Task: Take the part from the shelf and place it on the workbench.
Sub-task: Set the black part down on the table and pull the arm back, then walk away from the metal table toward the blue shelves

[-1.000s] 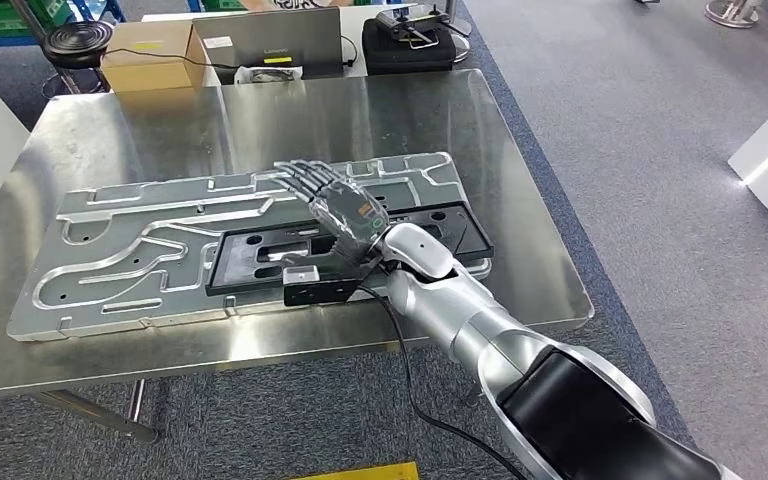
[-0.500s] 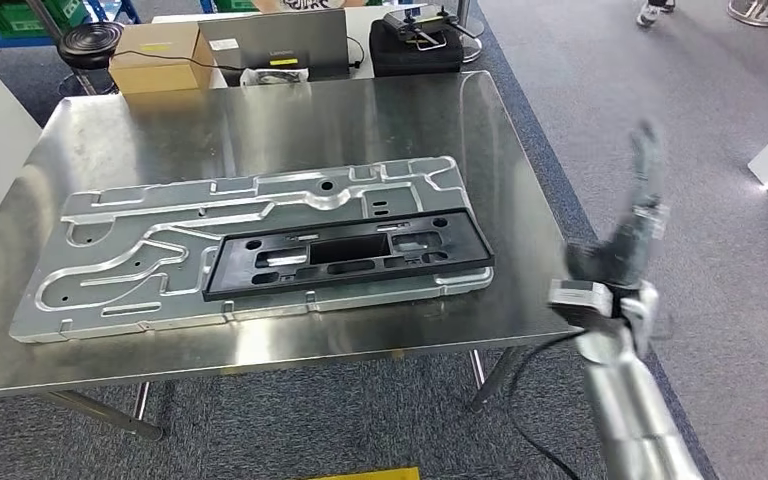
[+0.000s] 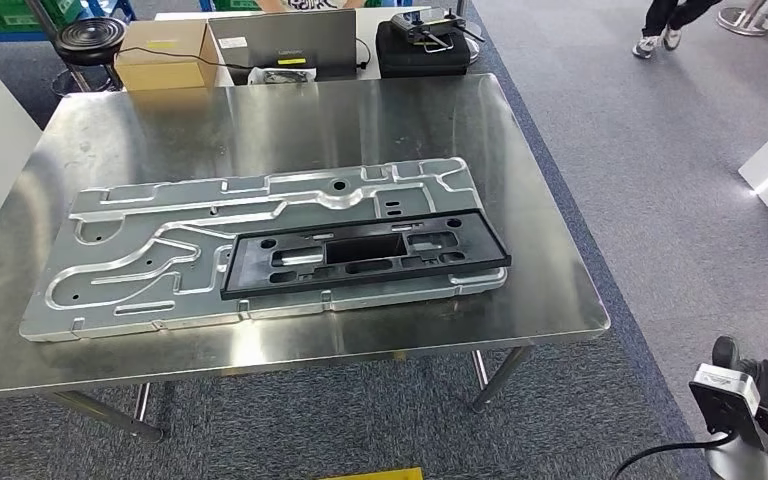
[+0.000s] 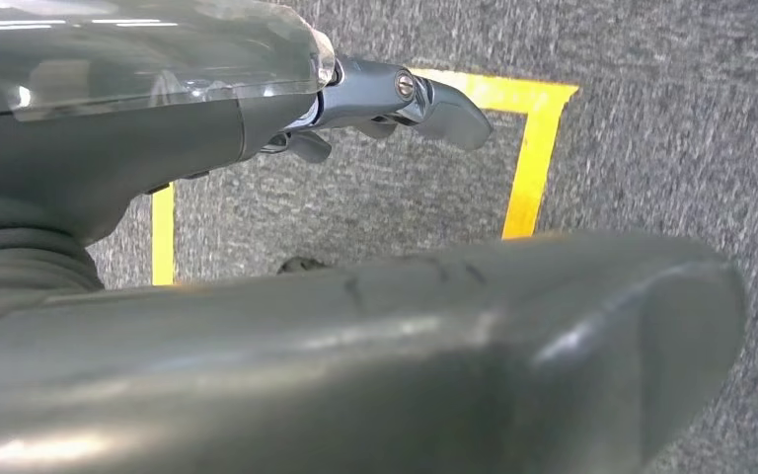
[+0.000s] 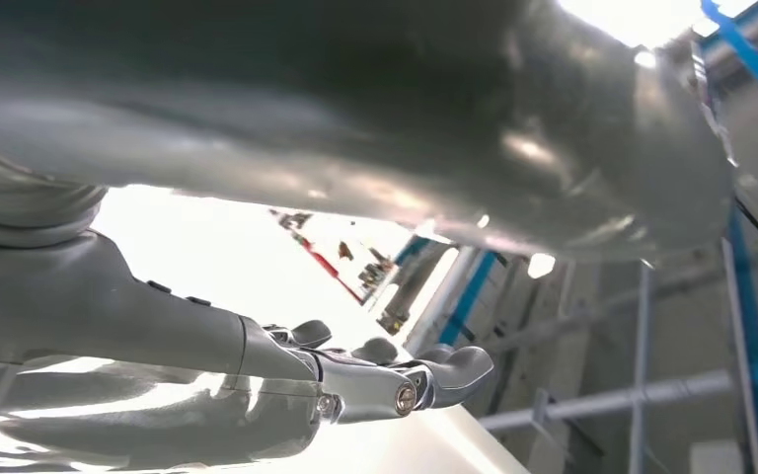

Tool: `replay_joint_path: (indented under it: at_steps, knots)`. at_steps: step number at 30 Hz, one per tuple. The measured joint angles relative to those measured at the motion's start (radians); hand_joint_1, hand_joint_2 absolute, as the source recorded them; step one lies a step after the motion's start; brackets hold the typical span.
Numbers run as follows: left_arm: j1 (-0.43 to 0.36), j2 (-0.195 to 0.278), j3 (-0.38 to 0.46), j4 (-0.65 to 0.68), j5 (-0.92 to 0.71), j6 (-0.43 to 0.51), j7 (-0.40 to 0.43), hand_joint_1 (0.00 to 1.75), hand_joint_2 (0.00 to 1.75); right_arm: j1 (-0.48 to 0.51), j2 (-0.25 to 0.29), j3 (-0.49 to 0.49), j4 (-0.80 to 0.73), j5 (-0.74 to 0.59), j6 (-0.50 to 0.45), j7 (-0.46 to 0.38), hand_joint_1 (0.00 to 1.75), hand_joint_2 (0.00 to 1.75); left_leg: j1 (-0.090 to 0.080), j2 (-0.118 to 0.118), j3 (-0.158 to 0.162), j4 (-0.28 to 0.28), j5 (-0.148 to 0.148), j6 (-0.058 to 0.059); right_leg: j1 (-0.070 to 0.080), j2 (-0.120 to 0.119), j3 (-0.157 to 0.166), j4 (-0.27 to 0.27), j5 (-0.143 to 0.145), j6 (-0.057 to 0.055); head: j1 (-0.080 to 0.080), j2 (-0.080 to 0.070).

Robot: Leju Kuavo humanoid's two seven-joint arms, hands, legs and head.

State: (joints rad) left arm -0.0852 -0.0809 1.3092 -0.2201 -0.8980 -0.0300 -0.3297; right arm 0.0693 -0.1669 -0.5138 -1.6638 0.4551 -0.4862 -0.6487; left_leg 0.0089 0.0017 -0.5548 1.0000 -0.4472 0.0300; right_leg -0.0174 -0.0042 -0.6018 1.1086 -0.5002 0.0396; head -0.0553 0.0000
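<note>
The steel desk (image 3: 290, 120) carries a long machined aluminium plate (image 3: 140, 250) lying flat along its near half, with bare metal behind it up to the far edge and narrow margins at the near and right edges. Grey carpet (image 3: 660, 180) lies open to the right of the desk, where a person's legs (image 3: 665, 25) show far off. The black part (image 3: 365, 258) rests flat on the plate's right portion, its right end close to the plate's edge. A cardboard box (image 3: 160, 55), a laptop (image 3: 280, 40) and a black case (image 3: 422, 45) line the desk's far side. The right hand (image 5: 375, 380) holds nothing, fingers stretched out and apart. The left hand (image 4: 257, 118) hangs over carpet marked with yellow tape (image 4: 533, 158), fingers extended, touching nothing.
</note>
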Motion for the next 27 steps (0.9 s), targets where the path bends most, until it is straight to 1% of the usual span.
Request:
replay_joint_path:
  at_steps: [1,2,4,5,6,7,8,10,11,12,13,14,16,17,18,19,20,21,22,23,24,25,26,27]
  knots:
    - [-0.001,0.0,0.0,0.0,-0.002,0.0,0.0,0.0,0.0,0.009,0.008,-0.023,0.014,0.013,0.01,-0.002,0.0,0.0,-0.002,-0.002,-0.001,0.003,0.0,-0.004,0.001,0.0,0.031,-0.061,0.022,-0.005,0.0,0.0]
    - [-0.001,0.0,0.0,0.0,-0.004,0.001,0.0,0.0,0.0,0.018,0.019,-0.047,0.033,0.029,0.022,-0.004,0.0,0.0,-0.003,-0.005,-0.002,0.005,0.0,-0.009,0.003,0.001,0.048,-0.095,0.031,-0.011,0.0,0.0]
    - [0.0,0.0,0.0,0.0,-0.007,0.0,-0.003,0.0,0.0,0.031,0.047,-0.099,0.089,0.068,0.043,-0.006,0.0,0.0,-0.005,-0.008,-0.004,0.004,0.004,-0.022,0.008,0.001,0.048,-0.105,0.038,-0.025,0.0,0.0]
    - [0.001,0.0,0.0,0.0,-0.008,-0.001,-0.005,0.0,0.0,0.034,0.062,-0.122,0.126,0.094,0.049,-0.006,0.0,0.0,-0.005,-0.007,-0.006,0.004,0.004,-0.028,0.007,0.001,0.045,-0.107,0.043,-0.033,0.0,0.0]
    - [0.002,0.001,0.0,0.0,-0.008,-0.002,-0.006,0.0,0.0,0.033,0.075,-0.146,0.173,0.124,0.051,-0.006,0.0,0.0,-0.004,-0.007,-0.01,0.012,-0.006,-0.034,0.005,0.0,0.041,-0.109,0.049,-0.041,0.0,0.0]
    - [0.003,0.001,0.0,0.0,-0.009,-0.003,-0.007,0.0,0.0,0.028,0.086,-0.171,0.229,0.157,0.049,-0.006,0.0,0.0,-0.003,-0.007,-0.02,0.037,-0.031,-0.039,0.003,0.0,0.036,-0.112,0.055,-0.048,0.0,0.0]
    - [0.004,0.001,0.0,0.0,-0.009,-0.003,-0.008,0.0,0.0,0.023,0.093,-0.197,0.291,0.19,0.041,-0.006,0.0,0.0,-0.001,-0.006,-0.036,0.082,-0.07,-0.043,0.002,-0.002,0.029,-0.114,0.062,-0.054,0.0,0.0]
    - [0.005,0.0,0.0,0.0,-0.012,-0.005,-0.008,0.0,0.0,0.008,0.098,-0.253,0.442,0.259,0.015,-0.005,0.0,0.0,0.0,-0.006,-0.079,0.212,-0.157,-0.049,0.004,-0.004,0.01,-0.114,0.075,-0.059,0.0,0.0]
    - [0.006,0.0,0.0,0.0,-0.013,-0.005,-0.008,0.0,0.0,-0.001,0.097,-0.282,0.529,0.294,-0.002,-0.002,0.0,0.0,0.001,-0.006,-0.091,0.262,-0.183,-0.05,0.005,-0.004,0.0,-0.113,0.082,-0.059,0.0,0.0]
    - [0.007,0.0,0.0,0.0,-0.015,-0.005,-0.006,0.0,0.0,-0.01,0.095,-0.31,0.622,0.332,-0.02,0.007,0.0,0.0,0.001,-0.006,-0.085,0.279,-0.19,-0.05,0.006,-0.005,-0.009,-0.113,0.089,-0.058,0.0,0.0]
    - [0.009,0.0,0.0,0.0,-0.017,-0.005,-0.005,0.0,0.0,-0.018,0.093,-0.336,0.716,0.371,-0.039,0.025,0.0,0.0,0.001,-0.006,-0.059,0.254,-0.178,-0.049,0.006,-0.005,-0.017,-0.112,0.096,-0.056,0.0,0.0]
    - [0.01,-0.001,0.0,0.0,-0.018,-0.005,-0.004,0.0,0.0,-0.024,0.091,-0.357,0.801,0.407,-0.056,0.051,0.0,0.0,0.0,-0.006,-0.019,0.2,-0.157,-0.047,0.007,-0.005,-0.024,-0.111,0.102,-0.055,0.0,0.0]
    - [0.01,-0.001,0.0,0.0,-0.021,-0.005,-0.004,0.0,0.0,-0.03,0.092,-0.383,0.925,0.461,-0.082,0.107,0.0,0.0,0.0,-0.006,0.069,0.067,-0.117,-0.04,0.007,-0.006,-0.034,-0.109,0.112,-0.051,0.0,0.0]
    - [0.009,-0.001,0.0,0.0,-0.022,-0.005,-0.003,0.0,0.0,-0.034,0.093,-0.39,0.981,0.483,-0.089,0.139,0.0,0.0,-0.002,-0.007,0.097,0.017,-0.106,-0.035,0.008,-0.006,-0.037,-0.108,0.118,-0.047,0.0,0.0]
    - [0.009,-0.002,0.0,0.0,-0.024,-0.005,-0.001,0.0,0.0,-0.038,0.095,-0.396,1.034,0.502,-0.092,0.171,0.0,0.0,-0.005,-0.007,0.112,-0.013,-0.099,-0.031,0.008,-0.006,-0.04,-0.108,0.124,-0.043,0.0,0.0]
    - [0.009,-0.002,0.0,0.0,-0.025,-0.005,0.0,0.0,0.0,-0.042,0.099,-0.402,1.094,0.525,-0.091,0.208,0.0,0.0,-0.008,-0.007,0.12,-0.033,-0.094,-0.025,0.007,-0.005,-0.042,-0.108,0.132,-0.037,0.0,0.0]
    - [0.009,-0.003,0.0,0.0,-0.025,-0.005,0.002,0.0,0.0,-0.047,0.102,-0.405,1.146,0.545,-0.085,0.241,0.0,0.0,-0.011,-0.006,0.115,-0.033,-0.088,-0.019,0.006,-0.004,-0.043,-0.111,0.141,-0.031,0.0,0.0]
    - [0.01,-0.005,0.001,0.0,-0.024,-0.005,0.004,0.0,0.0,-0.05,0.104,-0.407,1.19,0.562,-0.076,0.271,0.0,0.0,-0.01,-0.004,0.111,-0.035,-0.078,-0.013,0.004,-0.002,-0.044,-0.113,0.148,-0.025,0.0,0.0]
    - [0.01,-0.006,0.001,0.0,-0.023,-0.005,0.005,0.0,0.0,-0.053,0.107,-0.408,1.23,0.575,-0.062,0.301,0.0,0.0,-0.01,-0.002,0.105,-0.038,-0.066,-0.006,0.003,-0.001,-0.047,-0.11,0.141,-0.019,0.0,0.0]
    - [0.01,-0.007,0.001,0.0,-0.023,-0.006,0.006,0.0,0.0,-0.056,0.109,-0.408,1.263,0.585,-0.045,0.334,0.0,0.0,-0.008,0.001,0.097,-0.042,-0.052,0.002,0.001,0.001,-0.053,-0.093,0.115,-0.014,0.0,0.0]
    - [0.01,-0.009,0.002,0.0,-0.023,-0.007,0.006,0.0,0.0,-0.06,0.11,-0.409,1.29,0.591,-0.027,0.365,0.0,0.0,-0.006,0.004,0.085,-0.046,-0.038,0.007,0.0,0.002,-0.066,-0.055,0.071,-0.01,0.0,0.0]
    - [0.01,-0.01,0.002,0.0,-0.023,-0.009,0.006,0.0,0.0,-0.064,0.111,-0.411,1.313,0.592,-0.004,0.396,0.0,0.0,-0.007,0.006,0.071,-0.046,-0.026,0.011,-0.001,0.003,-0.081,0.004,0.013,-0.006,0.0,0.0]
    - [0.011,-0.011,0.002,0.0,-0.023,-0.011,0.006,0.0,0.0,-0.067,0.111,-0.414,1.332,0.591,0.018,0.423,0.0,0.0,-0.007,0.007,0.056,-0.045,-0.015,0.012,-0.002,0.003,-0.096,0.073,-0.038,-0.003,0.0,0.0]
    - [0.011,-0.013,0.002,0.0,-0.025,-0.012,0.005,0.0,0.0,-0.07,0.112,-0.418,1.348,0.587,0.038,0.444,0.0,0.0,-0.008,0.008,0.04,-0.042,-0.004,0.011,-0.003,0.003,-0.105,0.134,-0.068,0.001,0.0,0.0]
